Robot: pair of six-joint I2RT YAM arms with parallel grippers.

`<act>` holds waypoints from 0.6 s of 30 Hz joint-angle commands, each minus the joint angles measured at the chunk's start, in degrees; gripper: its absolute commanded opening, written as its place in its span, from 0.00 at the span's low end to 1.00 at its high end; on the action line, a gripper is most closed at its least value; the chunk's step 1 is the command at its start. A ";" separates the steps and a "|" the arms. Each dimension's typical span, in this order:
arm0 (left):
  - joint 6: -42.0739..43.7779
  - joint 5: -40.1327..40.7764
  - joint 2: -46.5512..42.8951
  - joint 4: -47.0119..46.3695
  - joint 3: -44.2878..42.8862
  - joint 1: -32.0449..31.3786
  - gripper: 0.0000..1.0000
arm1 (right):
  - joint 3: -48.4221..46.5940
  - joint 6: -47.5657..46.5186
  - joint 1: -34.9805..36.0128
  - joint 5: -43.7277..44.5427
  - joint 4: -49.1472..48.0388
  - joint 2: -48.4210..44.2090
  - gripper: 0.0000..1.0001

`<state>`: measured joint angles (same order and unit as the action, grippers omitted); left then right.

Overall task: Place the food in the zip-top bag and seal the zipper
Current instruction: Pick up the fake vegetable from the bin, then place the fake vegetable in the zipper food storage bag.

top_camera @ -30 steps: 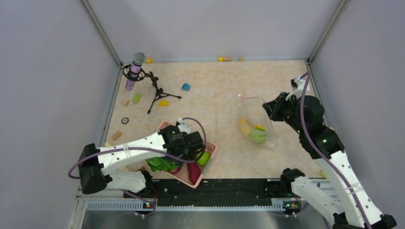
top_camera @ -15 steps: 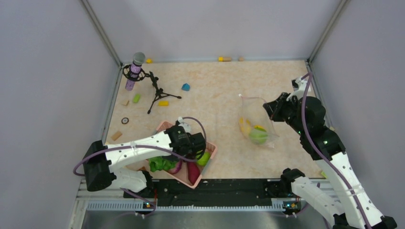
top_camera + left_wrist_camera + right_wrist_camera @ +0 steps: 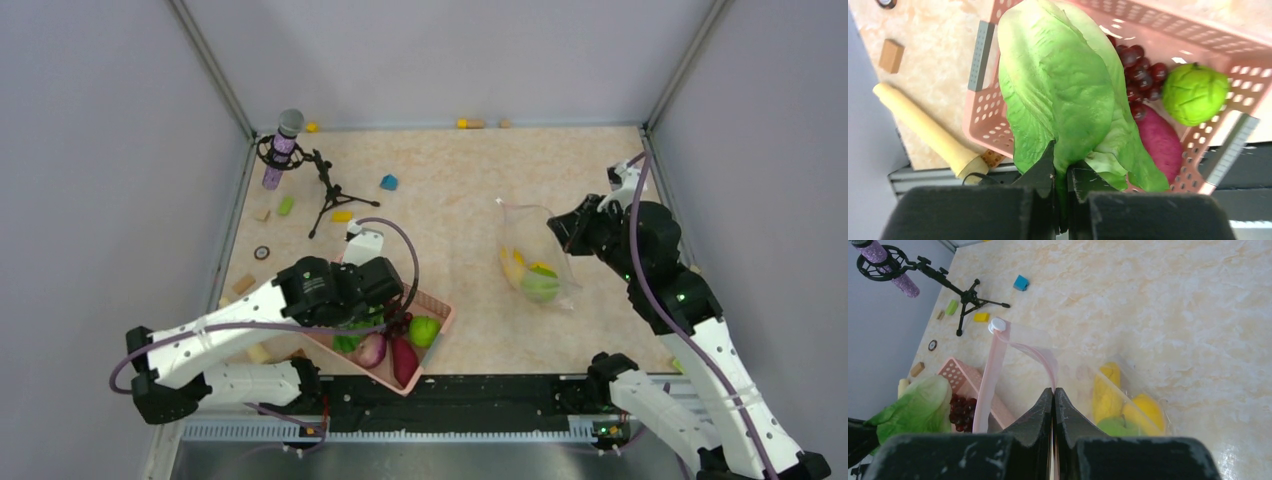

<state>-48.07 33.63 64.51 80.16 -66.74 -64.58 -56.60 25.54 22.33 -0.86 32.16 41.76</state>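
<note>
My left gripper (image 3: 1062,170) is shut on the leaf tips of the green leafy lettuce (image 3: 1063,85), which hangs over the pink basket (image 3: 979,131). Dark grapes (image 3: 1140,75), a green round fruit (image 3: 1194,92) and a reddish sweet potato (image 3: 1160,142) lie in the basket; a purple onion (image 3: 371,350) shows from above. My right gripper (image 3: 1053,390) is shut on the pink zipper (image 3: 993,370) of the zip-top bag (image 3: 535,255), holding its mouth up. Inside the bag lie a yellow banana (image 3: 1108,390), a lemon (image 3: 1144,410) and a green fruit (image 3: 1115,427).
A microphone on a black tripod (image 3: 300,165) stands at the back left. Small blocks lie scattered: blue (image 3: 389,182), yellow (image 3: 342,215), green (image 3: 286,205). A cream wooden stick (image 3: 923,127) and a brown block (image 3: 891,56) lie left of the basket. Grey walls enclose the table.
My left gripper has shut on the lettuce and raised it from the basket, the arm drawing back to the left. The right gripper and the bag have not moved.
</note>
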 commanded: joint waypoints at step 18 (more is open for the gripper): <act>16.35 -30.93 -11.74 -33.95 -9.20 -0.03 0.00 | -0.07 -1.75 -0.35 -9.26 -2.33 3.72 0.02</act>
<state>-35.81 13.93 50.72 58.70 -72.62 -64.58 -56.60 25.21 22.33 -6.63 32.12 44.10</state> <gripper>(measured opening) 0.041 0.025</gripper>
